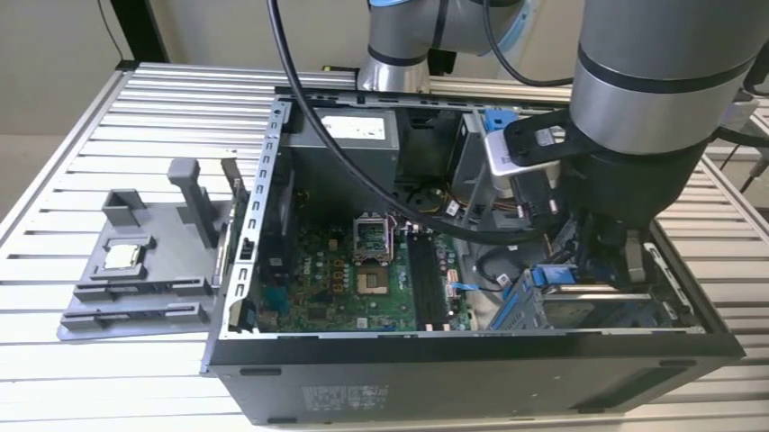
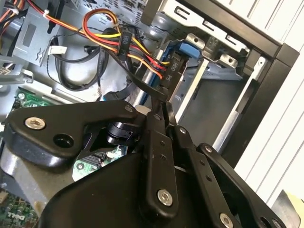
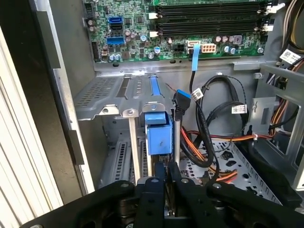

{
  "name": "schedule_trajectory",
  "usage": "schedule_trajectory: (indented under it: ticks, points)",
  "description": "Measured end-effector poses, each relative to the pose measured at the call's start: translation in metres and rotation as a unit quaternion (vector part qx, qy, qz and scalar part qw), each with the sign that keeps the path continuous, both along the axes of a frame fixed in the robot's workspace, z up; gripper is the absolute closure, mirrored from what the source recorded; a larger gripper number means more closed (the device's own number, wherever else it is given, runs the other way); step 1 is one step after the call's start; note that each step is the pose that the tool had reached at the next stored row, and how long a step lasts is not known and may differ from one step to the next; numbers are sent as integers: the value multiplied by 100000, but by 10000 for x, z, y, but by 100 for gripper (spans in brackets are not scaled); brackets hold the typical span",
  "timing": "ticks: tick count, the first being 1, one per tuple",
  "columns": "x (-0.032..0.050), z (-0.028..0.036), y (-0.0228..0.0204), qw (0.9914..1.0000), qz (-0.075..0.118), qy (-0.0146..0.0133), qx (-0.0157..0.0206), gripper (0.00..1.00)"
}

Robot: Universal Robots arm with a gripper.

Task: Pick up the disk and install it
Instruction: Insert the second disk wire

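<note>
While the arm reaches into the open case [image 1: 240, 270], its gripper [image 3: 166, 173] sits low by the drive bay [image 3: 118, 95].
The fingers [image 3: 173, 171] are pressed together just below a blue latch [image 3: 158, 133] standing upright in the bay. The disk cannot be made out. The motherboard [image 1: 348, 270] lies beside the bay.

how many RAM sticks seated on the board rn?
0: no RAM sticks are seated in the dark motherboard slots beyond the drive cage in the first wrist view. Further slots may be hidden.
</note>
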State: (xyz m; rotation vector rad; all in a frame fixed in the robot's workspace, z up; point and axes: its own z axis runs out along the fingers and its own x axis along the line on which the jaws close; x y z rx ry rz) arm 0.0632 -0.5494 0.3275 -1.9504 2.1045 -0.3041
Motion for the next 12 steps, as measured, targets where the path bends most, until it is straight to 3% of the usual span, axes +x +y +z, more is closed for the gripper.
schedule_trajectory:
  ticks: [12]
  points:
    - [0,-12,28,100000,-167,-130,-4,100]
